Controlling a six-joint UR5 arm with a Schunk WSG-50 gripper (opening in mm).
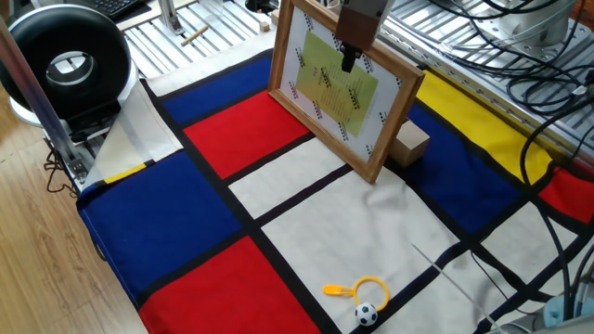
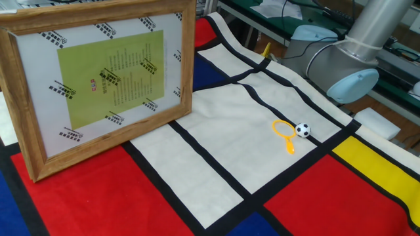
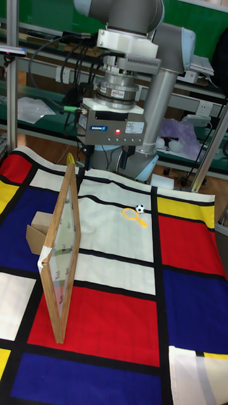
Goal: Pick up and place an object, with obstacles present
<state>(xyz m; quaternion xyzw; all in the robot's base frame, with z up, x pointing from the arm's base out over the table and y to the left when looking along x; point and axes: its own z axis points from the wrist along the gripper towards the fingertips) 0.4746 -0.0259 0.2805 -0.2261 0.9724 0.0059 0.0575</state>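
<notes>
The hand (image 1: 349, 63) hangs above the upright picture frame (image 1: 342, 85) — clenched or not, I cannot tell — wooden cube (image 1: 410, 145) just behind the frame.

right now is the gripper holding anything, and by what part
Nothing is held. The gripper hangs above the frame with nothing between its fingers; the cube sits on the cloth behind the frame, untouched.

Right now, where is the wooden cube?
The wooden cube sits on the cloth just behind the upright picture frame, by its lower corner; the tall fixed view shows it on the frame's left.
</notes>
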